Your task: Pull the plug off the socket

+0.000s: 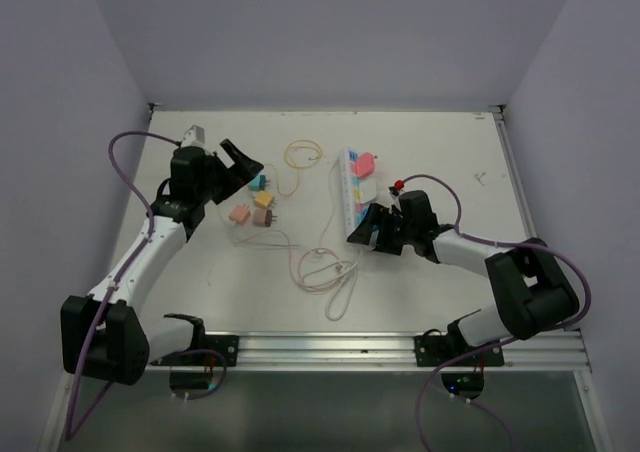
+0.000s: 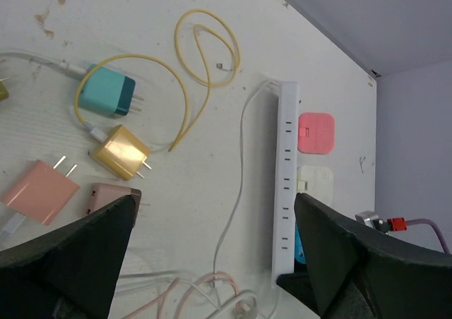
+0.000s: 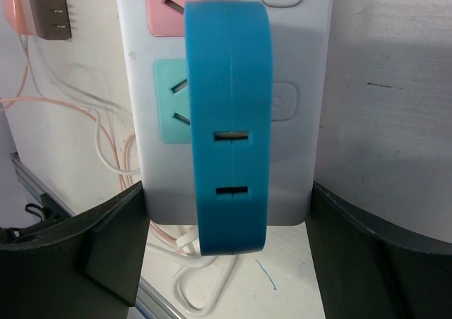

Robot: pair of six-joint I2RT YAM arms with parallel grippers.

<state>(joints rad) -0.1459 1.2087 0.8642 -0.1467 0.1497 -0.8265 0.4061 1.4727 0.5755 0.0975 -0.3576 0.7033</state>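
The socket (image 1: 351, 190) is a long white power strip lying lengthwise at centre right. A pink plug (image 1: 365, 162) sits in its far end, a cream plug (image 2: 314, 181) beside it, and a blue plug (image 3: 229, 121) in the near teal outlet. My right gripper (image 1: 368, 234) is closed on the strip's near end. Its fingers (image 3: 106, 241) straddle the strip (image 3: 141, 86) with the blue plug between them, untouched. My left gripper (image 1: 240, 162) is open and empty, held above the loose chargers. The strip also shows in the left wrist view (image 2: 286, 157).
Loose chargers lie left of the strip: teal (image 2: 106, 91), gold (image 2: 121, 152), pink (image 2: 39, 192) and rose (image 2: 113, 194). A yellow cable (image 2: 205, 44) coils at the back. White and pink cords (image 1: 325, 270) tangle near the front rail (image 1: 330, 347).
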